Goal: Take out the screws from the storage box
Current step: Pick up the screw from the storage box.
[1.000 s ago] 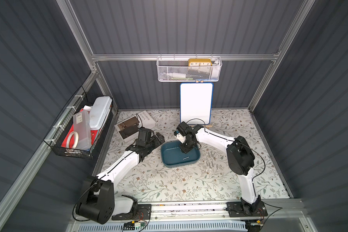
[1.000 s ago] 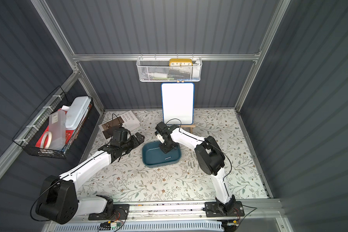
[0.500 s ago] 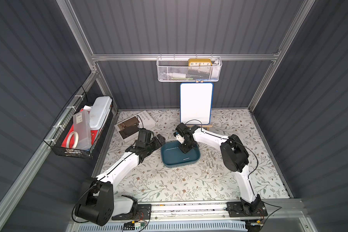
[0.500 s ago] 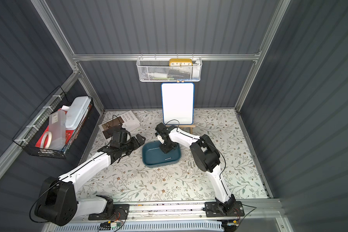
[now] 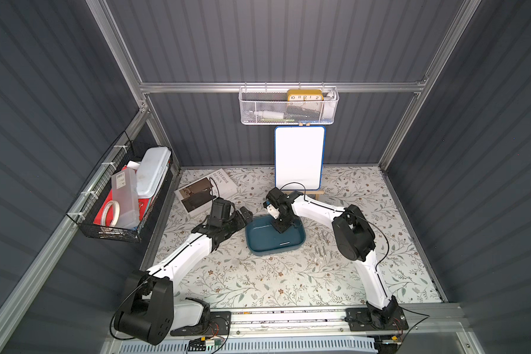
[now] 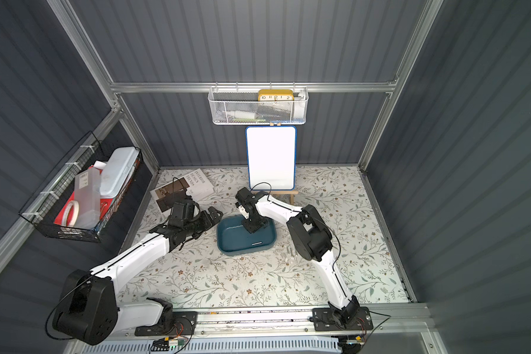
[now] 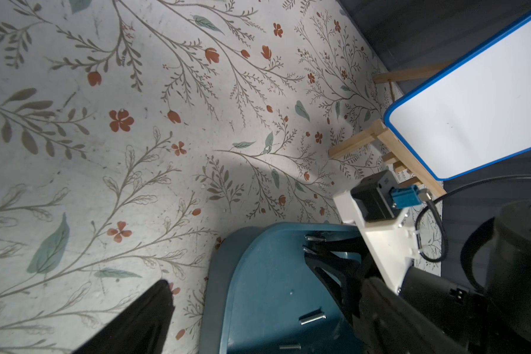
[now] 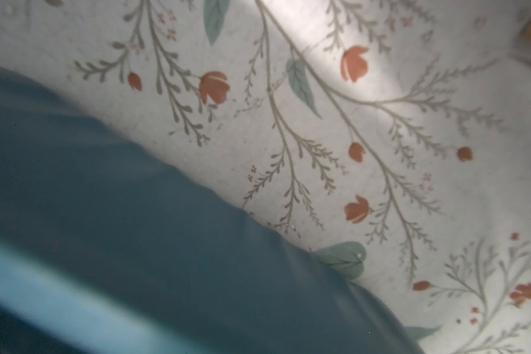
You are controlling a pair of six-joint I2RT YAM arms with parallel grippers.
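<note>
With the left gripper [image 5: 246, 216] held spread beside the storage box [image 5: 262, 239], the right gripper [image 5: 280, 230] is set inside it over the screws [image 7: 314, 237] at its far wall, whether pinching one cannot be told, and a thin screw caught off-centre could be flicked away.

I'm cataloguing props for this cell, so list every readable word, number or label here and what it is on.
"INTERIOR DESIGN TRENDS": cover of the book lying flat.
"10 11 12 1 2": dial of the yellow clock in the white mesh basket.
Sticker on the translucent case in the black wire basket: too small to read.
Nothing else legible.
</note>
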